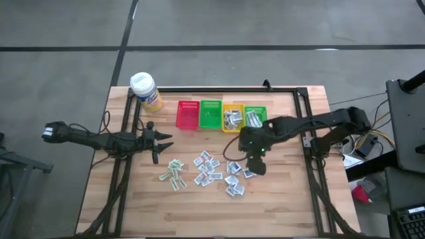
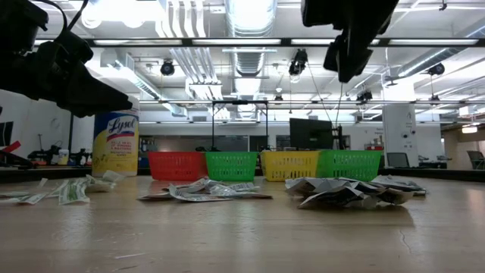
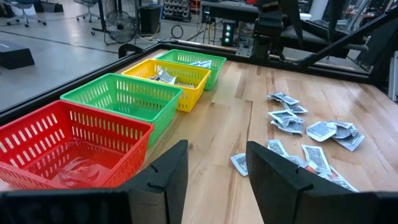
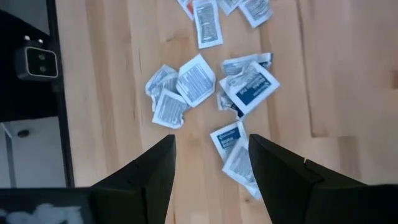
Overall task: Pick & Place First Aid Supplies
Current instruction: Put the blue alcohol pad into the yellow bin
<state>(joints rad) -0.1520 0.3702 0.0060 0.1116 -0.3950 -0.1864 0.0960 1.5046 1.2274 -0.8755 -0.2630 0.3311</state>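
Observation:
The first aid supplies are small white paper packets lying flat on the table in three loose groups [image 1: 172, 174], [image 1: 206, 167], [image 1: 236, 179]. More packets lie in the yellow basket [image 1: 232, 118] and in the green basket on the right [image 1: 255, 117]. My right gripper [image 4: 211, 155] is open and points down, above the right-hand group [image 4: 205, 87] and clear of it; in the low view it hangs high [image 2: 352, 45]. My left gripper [image 3: 217, 168] is open and level, left of the packets [image 3: 311, 130] and near the red basket [image 3: 68, 137].
Red [image 1: 188, 114], green [image 1: 211, 114], yellow and green baskets stand in a row near the table's far edge. A yellow bottle with a white cap [image 1: 146, 91] stands at the far left corner. A black frame [image 1: 302, 126] borders the table. Bare wood lies toward the near edge.

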